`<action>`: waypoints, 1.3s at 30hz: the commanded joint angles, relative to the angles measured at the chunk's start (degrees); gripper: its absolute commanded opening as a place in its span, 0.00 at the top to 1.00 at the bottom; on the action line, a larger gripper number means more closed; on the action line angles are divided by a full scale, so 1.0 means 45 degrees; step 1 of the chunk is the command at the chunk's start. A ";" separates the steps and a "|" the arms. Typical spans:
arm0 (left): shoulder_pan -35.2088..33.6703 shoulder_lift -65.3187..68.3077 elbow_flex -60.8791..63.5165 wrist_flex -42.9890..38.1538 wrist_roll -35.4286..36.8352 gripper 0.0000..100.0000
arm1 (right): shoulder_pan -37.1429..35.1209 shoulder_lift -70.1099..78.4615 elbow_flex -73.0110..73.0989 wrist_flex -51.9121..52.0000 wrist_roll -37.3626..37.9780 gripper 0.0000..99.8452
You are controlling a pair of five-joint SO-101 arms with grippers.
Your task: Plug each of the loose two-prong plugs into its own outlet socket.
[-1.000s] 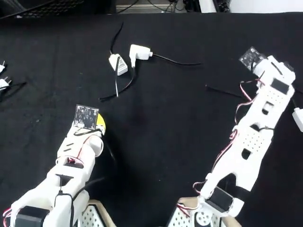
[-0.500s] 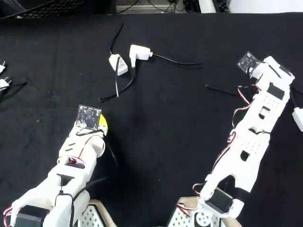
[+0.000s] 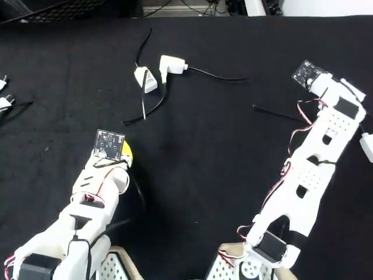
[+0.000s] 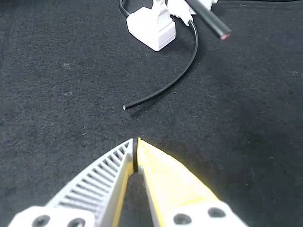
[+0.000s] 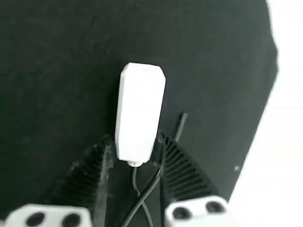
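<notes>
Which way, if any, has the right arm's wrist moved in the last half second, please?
Yes: the right wrist edged toward the table's far edge, away from the black cable.

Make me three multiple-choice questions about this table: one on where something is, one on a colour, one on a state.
1. Where on the table do the white cabled pieces lie together?
A. Toward its far side, beyond the left arm
B. Between the arms' bases
C. Under the right arm

2. What colour is the left tool's non-white finger?
A. Red
B. Yellow
C. Blue

3. What state is the right tool in?
A. Open and empty
B. Shut and empty
C. Shut on a white plug

Answers:
1 A: the high view shows them past the left arm's tip.
2 B: the left wrist view shows a yellow finger against the white one.
3 C: the right wrist view shows the plug clamped between the fingers.
</notes>
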 commanded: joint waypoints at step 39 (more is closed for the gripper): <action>0.0029 -0.0117 0.0244 0.0098 -0.0098 0.97 | -1.0784 -1.1028 0.9836 0.8733 -1.1018 0.99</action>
